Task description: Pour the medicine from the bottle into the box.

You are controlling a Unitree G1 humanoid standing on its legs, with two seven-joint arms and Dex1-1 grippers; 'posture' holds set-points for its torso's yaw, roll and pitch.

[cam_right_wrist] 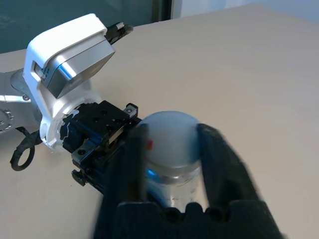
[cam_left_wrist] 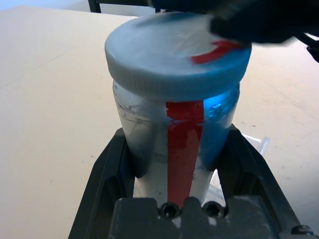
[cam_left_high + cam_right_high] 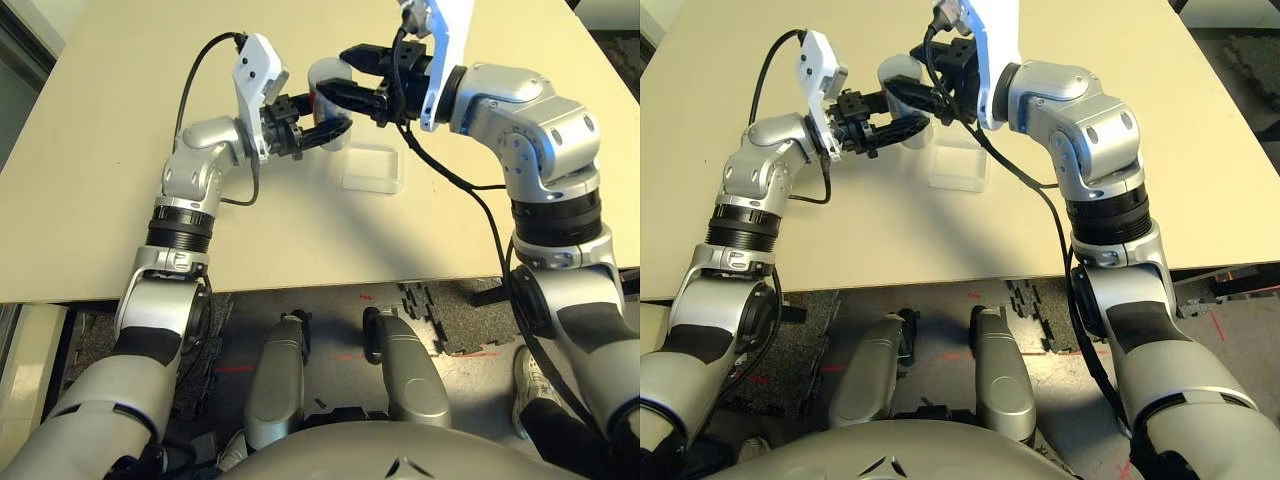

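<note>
Looking down from the head camera, the left gripper (image 3: 325,128) is clamped on the body of the bottle (image 3: 327,85), which stands upright above the beige table (image 3: 120,160), while the right gripper (image 3: 335,80) reaches in from the opposite side with its fingers closed on the bottle's top. Just beside both hands, toward the robot's right and a little nearer its body, the box (image 3: 371,168) lies flat on the table as a clear square tray; its contents cannot be made out. From the left wrist camera the bottle shows close up between that hand's two black fingers (image 2: 107,169), with a red stripe running down the silvery wall and the grey cap (image 2: 164,55) with a red mark seated on top, a dark blurred finger of the other hand crossing its far edge. From the right wrist camera the cap sits between that gripper's own fingers (image 1: 219,164), gripped from both sides, with the left gripper's black jaws and white housing beyond the bottle.
</note>
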